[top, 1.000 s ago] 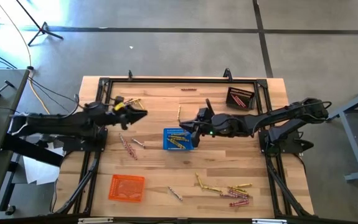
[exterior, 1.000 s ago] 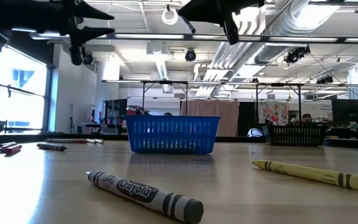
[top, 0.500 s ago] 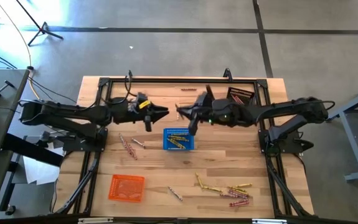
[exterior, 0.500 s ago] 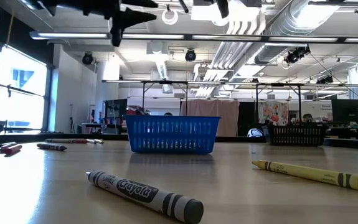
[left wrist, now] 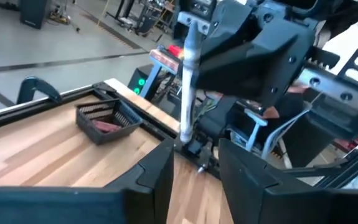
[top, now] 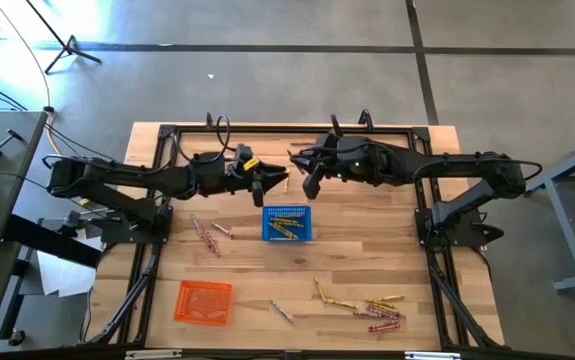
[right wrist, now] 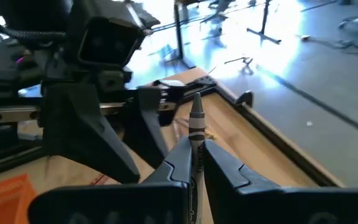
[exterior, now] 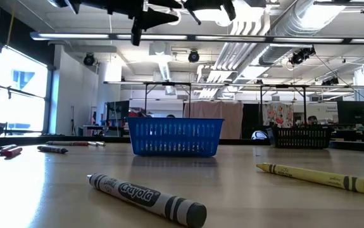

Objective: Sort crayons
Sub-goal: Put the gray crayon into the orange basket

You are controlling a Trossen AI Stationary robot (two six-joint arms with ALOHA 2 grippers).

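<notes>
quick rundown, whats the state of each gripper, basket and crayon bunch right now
left gripper: open, raised above the table, facing the right gripper
right gripper: shut on grey crayon
blue basket: upright, crayons inside
orange basket: looks empty
dark basket: reddish crayons inside
loose crayons: scattered flat on the table

Bright window glare at left in low view; wrist views blurred.

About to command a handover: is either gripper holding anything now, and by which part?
The right gripper is shut on a grey crayon, pinching it around its middle. The left gripper is open and holds nothing.
</notes>
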